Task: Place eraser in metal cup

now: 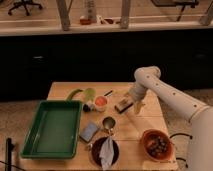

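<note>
The eraser (121,105), a small oblong block with a pale top and dark sides, lies on the wooden table (137,127) right of the orange-red cup (101,103). My gripper (130,102) hangs at the end of the white arm, right at the eraser's right end. The metal cup (108,123) stands upright near the table's middle, a short way in front and left of the eraser, with a dark inside.
A green tray (50,127) fills the left side. A blue-grey pad (90,132) lies beside it. A dark bowl with a white cloth (104,151) sits at the front; a brown bowl (157,143) at front right. Green items (82,93) lie at the back left.
</note>
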`<state>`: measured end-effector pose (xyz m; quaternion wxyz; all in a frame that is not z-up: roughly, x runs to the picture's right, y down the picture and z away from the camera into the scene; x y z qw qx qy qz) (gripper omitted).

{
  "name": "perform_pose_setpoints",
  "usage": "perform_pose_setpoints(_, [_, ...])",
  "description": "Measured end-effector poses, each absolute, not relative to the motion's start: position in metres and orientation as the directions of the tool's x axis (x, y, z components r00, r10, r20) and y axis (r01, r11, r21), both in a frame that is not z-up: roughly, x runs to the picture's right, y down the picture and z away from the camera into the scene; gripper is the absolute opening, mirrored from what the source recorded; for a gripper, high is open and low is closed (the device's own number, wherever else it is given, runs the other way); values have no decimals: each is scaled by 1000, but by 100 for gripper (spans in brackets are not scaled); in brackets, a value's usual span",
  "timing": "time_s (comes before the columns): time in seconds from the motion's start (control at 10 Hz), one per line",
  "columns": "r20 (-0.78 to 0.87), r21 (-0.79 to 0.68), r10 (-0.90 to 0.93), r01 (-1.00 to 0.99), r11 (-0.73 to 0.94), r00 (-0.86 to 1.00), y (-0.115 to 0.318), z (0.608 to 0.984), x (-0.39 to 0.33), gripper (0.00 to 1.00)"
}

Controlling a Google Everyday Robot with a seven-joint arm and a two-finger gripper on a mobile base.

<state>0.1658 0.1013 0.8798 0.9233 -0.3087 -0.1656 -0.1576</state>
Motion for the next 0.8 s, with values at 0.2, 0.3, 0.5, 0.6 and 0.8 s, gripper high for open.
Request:
perform_pose_setpoints(0.2, [440, -504, -225, 447, 739, 869, 103, 885, 155, 80])
perform_pose_setpoints(0.3, [448, -504, -234, 460, 731, 863, 104, 888, 154, 80])
perform_pose_setpoints(0.5, [466, -509, -231, 472, 720, 854, 107, 896, 155, 80])
perform_pose_setpoints(0.6, [471, -512, -227, 474, 717, 852, 108, 899, 156, 80])
perform_pose_setpoints(0.8, [482, -516, -218, 476, 712, 848, 108, 906, 158, 80])
